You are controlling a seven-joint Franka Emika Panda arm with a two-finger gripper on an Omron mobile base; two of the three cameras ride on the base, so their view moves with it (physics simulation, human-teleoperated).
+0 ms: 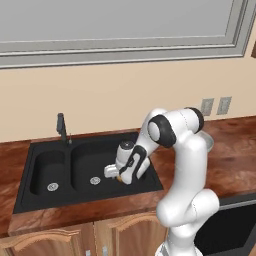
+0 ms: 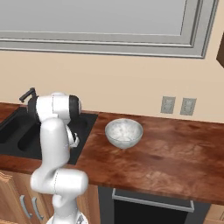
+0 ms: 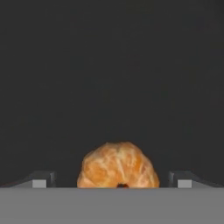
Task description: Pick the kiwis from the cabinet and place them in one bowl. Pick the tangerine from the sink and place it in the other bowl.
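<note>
Tangerine (pitted, round) between wide-apart gripper fingers over matte black sink floor.

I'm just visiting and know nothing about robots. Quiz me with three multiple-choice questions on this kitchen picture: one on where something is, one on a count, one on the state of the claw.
1. Where is the small bright orange tangerine?
A. in the black double-basin sink
B. on the brown wooden counter
C. in the whitish-grey bowl

2. How many round silver drains show in the sink?
A. one
B. two
C. three

3. How is the white arm's claw?
A. shut on the fruit
B. shut and empty
C. open, one tip on either side of the fruit

Answers:
1. A, the hand view shows it against the black basin.
2. B, one per basin.
3. C, both tips stand clear of the fruit.
</note>
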